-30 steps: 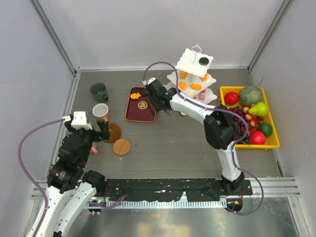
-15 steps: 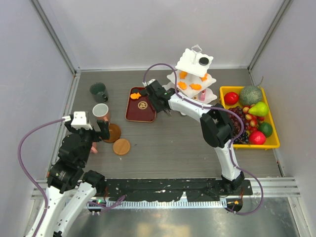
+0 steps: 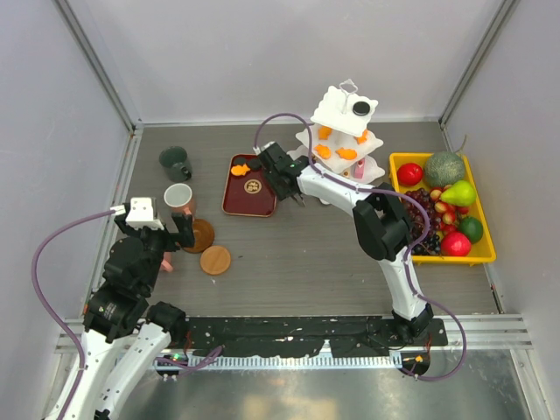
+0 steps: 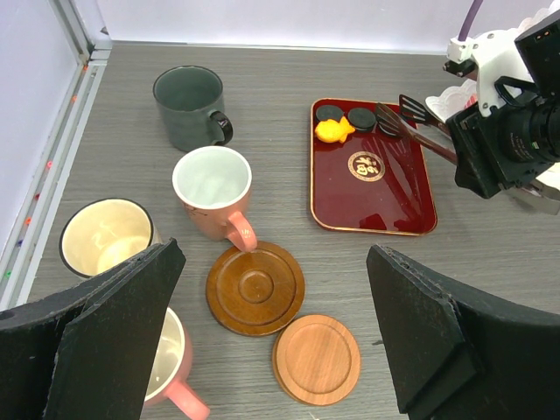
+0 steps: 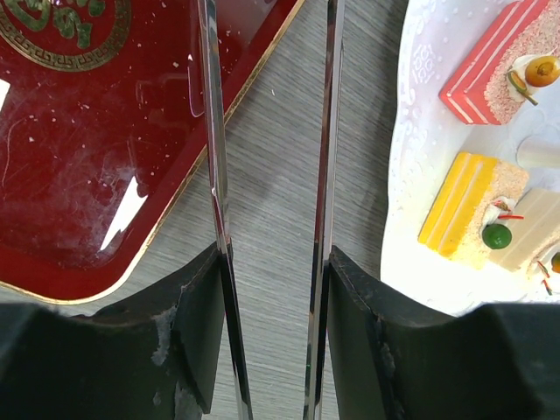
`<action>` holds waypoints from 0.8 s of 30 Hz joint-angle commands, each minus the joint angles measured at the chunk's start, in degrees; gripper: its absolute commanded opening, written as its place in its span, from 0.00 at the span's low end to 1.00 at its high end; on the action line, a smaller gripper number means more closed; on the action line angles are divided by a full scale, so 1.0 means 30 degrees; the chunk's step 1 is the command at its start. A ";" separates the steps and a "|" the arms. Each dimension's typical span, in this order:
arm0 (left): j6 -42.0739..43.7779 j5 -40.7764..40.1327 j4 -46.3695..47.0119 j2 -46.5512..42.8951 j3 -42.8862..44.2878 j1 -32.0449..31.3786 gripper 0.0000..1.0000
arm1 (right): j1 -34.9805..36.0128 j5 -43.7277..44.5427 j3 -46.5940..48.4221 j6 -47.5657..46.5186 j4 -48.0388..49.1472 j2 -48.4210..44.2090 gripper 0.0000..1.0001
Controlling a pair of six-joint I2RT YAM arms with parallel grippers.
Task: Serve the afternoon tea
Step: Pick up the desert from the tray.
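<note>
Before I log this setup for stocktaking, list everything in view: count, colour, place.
three-tier stand: one, white, far centre
red tray: one, dark red, centre
orange sweets: several, orange, stand; one on red tray
black round sweets: several, black, red tray; one atop stand
cake slices: two or more, pink, yellow, stand's bottom tier
mugs: four; dark green, two pink, cream; left
coasters: two, brown, beside mugs
tongs: one, metal, between red tray and stand
fruit tray: one, yellow, right
left gripper: open, over coasters
right gripper: shut on tongs
</note>
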 commanded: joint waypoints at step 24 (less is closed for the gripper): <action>0.0272 0.0209 0.0904 -0.0165 -0.0012 -0.0103 0.99 | 0.2063 -0.0208 -0.1989 0.0430 -0.2739 -0.4354 0.54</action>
